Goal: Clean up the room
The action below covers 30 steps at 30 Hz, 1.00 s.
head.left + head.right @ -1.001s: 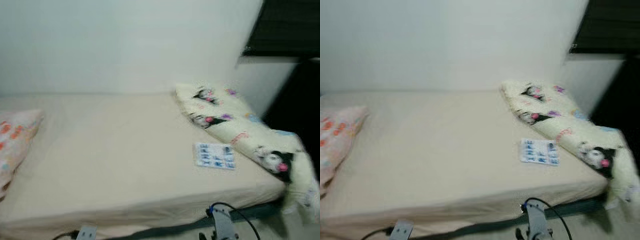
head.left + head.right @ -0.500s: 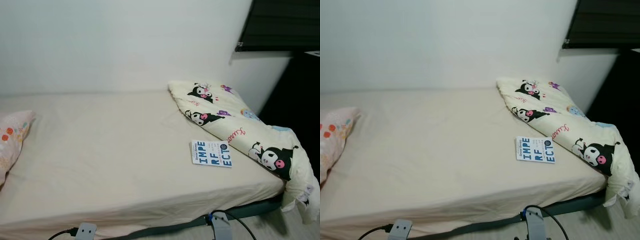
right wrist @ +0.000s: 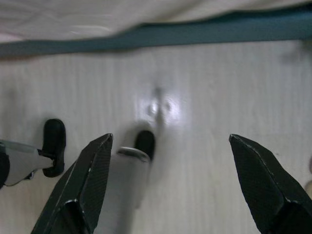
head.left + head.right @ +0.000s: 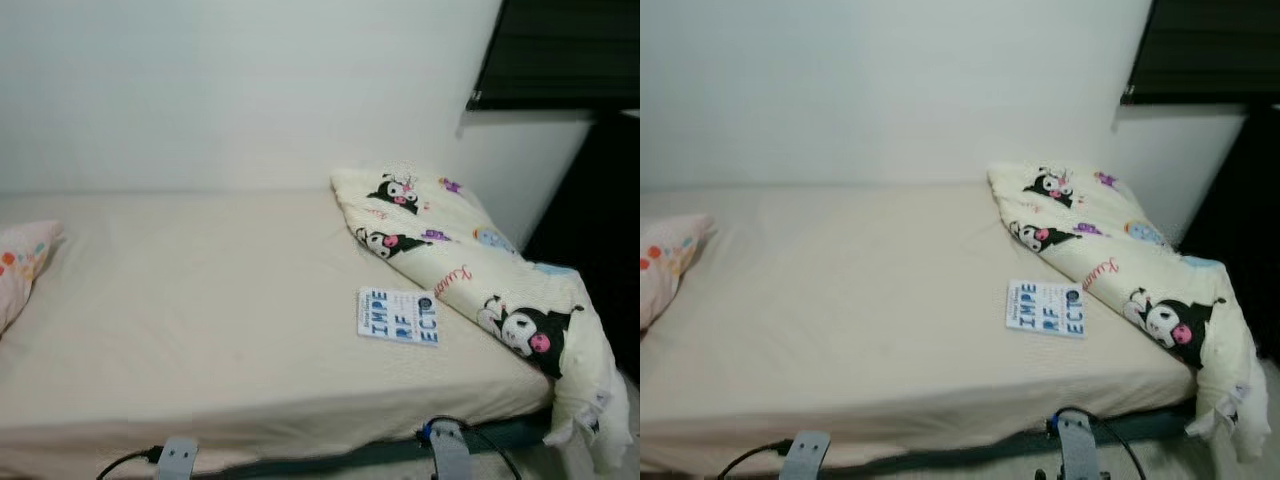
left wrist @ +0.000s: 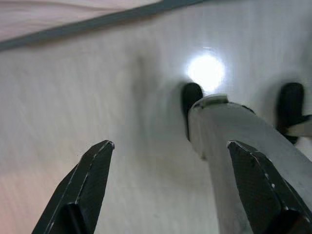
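- Book (image 4: pixel 398 316): white cover with blue block letters, lying flat on the bed sheet at about 4 o'clock from the bed's middle, just beside the lower edge of the blanket.
- Blanket (image 4: pixel 470 270): pale yellow with cartoon prints, bunched in a long roll along the 3 o'clock end of the bed; its near corner hangs over the mattress edge toward the floor.
- Pillow (image 4: pixel 22 265): pink with orange dots, at the 9 o'clock end, well apart from the book.
- Bed (image 4: pixel 200 300): cream sheet, lightly creased, set against a white wall (image 4: pixel 240 90).
- Left gripper (image 5: pixel 180 170): hanging over the pale floor (image 5: pixel 97 97), its fingers (image 5: pixel 92 180) spread wide, nothing between them.
- Right gripper (image 3: pixel 180 170): likewise low above the floor near the dark bed frame (image 3: pixel 195 29), fingers (image 3: pixel 87 180) wide apart and holding nothing.
- Window (image 4: pixel 560 50): dark, at 1 o'clock above the blanket.
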Motion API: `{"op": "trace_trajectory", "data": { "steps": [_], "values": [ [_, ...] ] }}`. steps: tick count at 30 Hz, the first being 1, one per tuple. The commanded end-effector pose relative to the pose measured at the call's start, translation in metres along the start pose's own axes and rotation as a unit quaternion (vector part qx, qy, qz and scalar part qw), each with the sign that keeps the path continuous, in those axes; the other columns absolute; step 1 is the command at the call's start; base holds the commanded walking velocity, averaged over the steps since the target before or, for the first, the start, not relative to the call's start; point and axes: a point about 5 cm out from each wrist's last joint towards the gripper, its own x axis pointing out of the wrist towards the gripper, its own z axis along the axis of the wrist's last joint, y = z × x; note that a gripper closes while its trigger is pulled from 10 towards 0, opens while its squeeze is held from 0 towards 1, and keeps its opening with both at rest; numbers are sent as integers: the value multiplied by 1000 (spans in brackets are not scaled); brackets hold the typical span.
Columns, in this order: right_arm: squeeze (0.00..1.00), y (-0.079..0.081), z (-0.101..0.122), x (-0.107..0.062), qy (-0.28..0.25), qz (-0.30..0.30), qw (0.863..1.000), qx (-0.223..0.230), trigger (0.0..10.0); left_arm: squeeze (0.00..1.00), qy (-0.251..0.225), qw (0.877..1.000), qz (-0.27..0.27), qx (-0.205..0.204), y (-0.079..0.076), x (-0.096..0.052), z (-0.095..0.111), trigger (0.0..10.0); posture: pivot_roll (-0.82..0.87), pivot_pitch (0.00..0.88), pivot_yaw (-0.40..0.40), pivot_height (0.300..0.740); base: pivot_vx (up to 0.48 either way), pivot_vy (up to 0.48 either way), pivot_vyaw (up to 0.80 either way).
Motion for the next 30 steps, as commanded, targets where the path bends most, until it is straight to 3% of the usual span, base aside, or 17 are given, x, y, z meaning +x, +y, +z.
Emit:
{"op": "trace_trajectory", "data": {
  "steps": [1, 6, 9, 15, 30],
  "values": [
    [0, 1, 2, 0, -6, 0, 1000, 8, 10000, 0, -3, 1000, 1, 3, 2, 0, 3, 10000, 13, 0, -42, 740, 0, -465, 0],
    [0, 0, 1, 0, -12, 5, 1000, 13, 10000, 0, -5, 1000, -2, 4, 1, 0, 5, 10000, 12, 0, -42, 740, 0, -465, 0],
    [0, 3, 0, 0, -15, 26, 999, 32, 10000, 0, -4, 1000, -3, 4, 1, 0, 4, 10000, 9, 0, -39, 740, 0, -465, 669],
    [0, 3, -2, 0, -11, 16, 1000, 23, 10000, 0, -1, 1000, -4, 5, 1, 0, 2, 10000, 9, 0, -37, 740, 0, -402, 642],
    [0, 1, -7, -1, -4, -4, 999, 34, 10000, 0, -14, 1000, -25, 2, -5, 0, 4, 10000, 9, 0, -31, 740, 78, 0, 0]
  ]
}}
